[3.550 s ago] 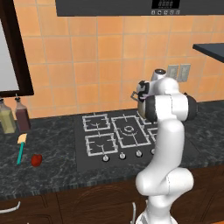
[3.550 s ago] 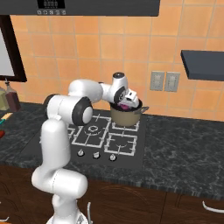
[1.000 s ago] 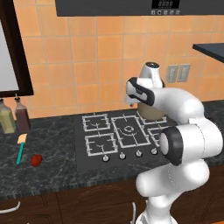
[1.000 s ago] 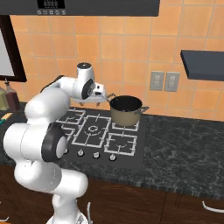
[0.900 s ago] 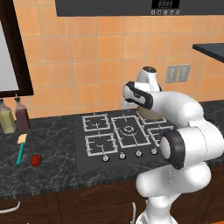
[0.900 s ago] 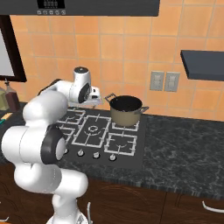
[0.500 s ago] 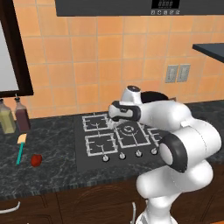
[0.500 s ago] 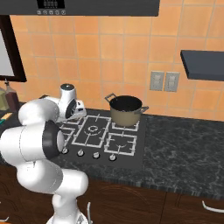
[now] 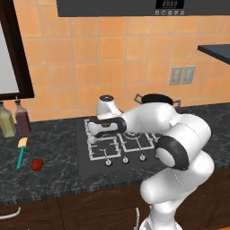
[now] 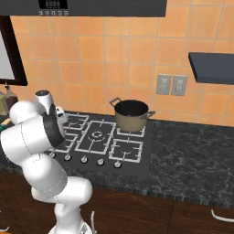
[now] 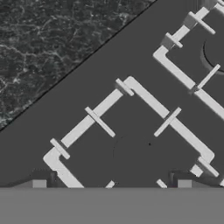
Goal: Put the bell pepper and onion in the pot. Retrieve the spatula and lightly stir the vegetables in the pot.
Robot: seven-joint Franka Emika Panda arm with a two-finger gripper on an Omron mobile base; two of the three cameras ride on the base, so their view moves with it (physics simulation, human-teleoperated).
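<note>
Left of the pot (image 9: pixel 155 99), above the stove (image 9: pixel 108 150), the gripper (image 9: pixel 91 129) is released and empty; next, reach left for the bell pepper (image 9: pixel 37 164).

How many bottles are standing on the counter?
2: a pale bottle and a dark bottle, side by side at the counter's far left by the wall. Others may be out of frame.

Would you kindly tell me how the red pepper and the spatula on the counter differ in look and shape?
The pepper is small, round and glossy red; the spatula is long and slim, with a teal handle and a pale cream blade. The pepper sits as a compact lump, while the spatula lies flat, stretched out. Both rest on the dark counter, left of the stove, side by side.
</note>
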